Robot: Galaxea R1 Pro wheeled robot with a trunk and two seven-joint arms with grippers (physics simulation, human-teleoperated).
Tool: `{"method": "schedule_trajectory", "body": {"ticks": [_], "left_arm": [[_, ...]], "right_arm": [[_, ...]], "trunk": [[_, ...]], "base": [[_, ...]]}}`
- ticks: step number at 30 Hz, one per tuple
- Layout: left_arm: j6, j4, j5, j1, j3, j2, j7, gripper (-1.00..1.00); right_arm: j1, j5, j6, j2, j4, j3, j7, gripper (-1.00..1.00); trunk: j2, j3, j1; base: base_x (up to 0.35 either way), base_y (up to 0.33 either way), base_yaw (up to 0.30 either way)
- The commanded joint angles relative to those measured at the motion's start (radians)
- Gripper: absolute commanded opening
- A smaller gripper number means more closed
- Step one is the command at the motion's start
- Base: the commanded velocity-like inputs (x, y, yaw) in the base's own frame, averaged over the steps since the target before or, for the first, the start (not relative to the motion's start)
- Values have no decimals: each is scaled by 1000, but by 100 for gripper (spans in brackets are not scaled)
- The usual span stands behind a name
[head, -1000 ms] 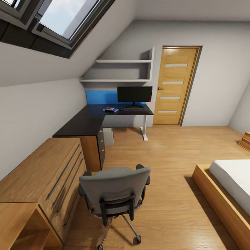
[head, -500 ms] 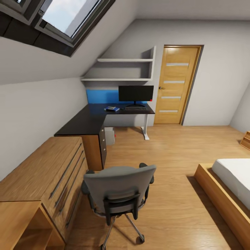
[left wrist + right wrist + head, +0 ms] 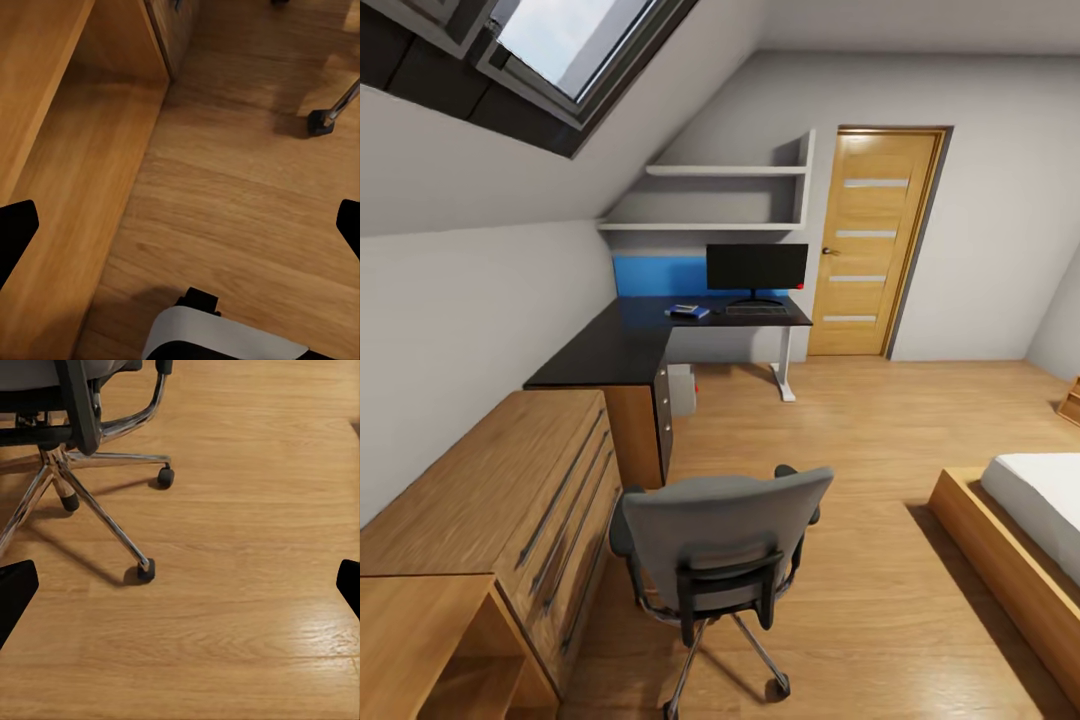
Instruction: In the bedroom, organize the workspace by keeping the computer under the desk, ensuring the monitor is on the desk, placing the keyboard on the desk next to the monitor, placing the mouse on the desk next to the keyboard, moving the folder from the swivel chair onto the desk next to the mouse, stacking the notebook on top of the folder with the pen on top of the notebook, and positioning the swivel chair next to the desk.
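Your swivel chair [image 3: 720,540] stands on the wooden floor [image 3: 860,450], its back toward you, well apart from the dark corner desk [image 3: 630,340]. On that desk sit the monitor [image 3: 757,268], the keyboard [image 3: 756,310] before it, and a blue item, maybe the notebook [image 3: 687,312]. Both grippers, left [image 3: 180,225] and right [image 3: 180,585], are spread wide, holding nothing.

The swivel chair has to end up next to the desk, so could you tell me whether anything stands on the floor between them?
Nothing visible does: bare wood floor runs from the swivel chair to the desk. The wooden dresser flanks the path's left side.
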State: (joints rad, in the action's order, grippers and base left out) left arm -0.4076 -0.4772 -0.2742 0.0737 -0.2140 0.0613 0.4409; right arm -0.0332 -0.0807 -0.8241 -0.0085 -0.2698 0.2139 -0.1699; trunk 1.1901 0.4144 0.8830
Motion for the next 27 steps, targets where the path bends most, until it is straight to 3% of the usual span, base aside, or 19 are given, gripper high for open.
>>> {"method": "schedule_trajectory", "body": {"ticks": [1,27], "left_arm": [[-3,-1,-10,0,-8,-1,7,100],[-2,-1,-9,0,-8,-2,7,100]], "right_arm": [[-1,-8,-3,-1,0,9,-3,100],[-1,-8,-3,-2,1,9,-3,100]], "trunk": [[8,4,4],[190,86,104]], "base": [[0,10,0],[-60,2,0]]}}
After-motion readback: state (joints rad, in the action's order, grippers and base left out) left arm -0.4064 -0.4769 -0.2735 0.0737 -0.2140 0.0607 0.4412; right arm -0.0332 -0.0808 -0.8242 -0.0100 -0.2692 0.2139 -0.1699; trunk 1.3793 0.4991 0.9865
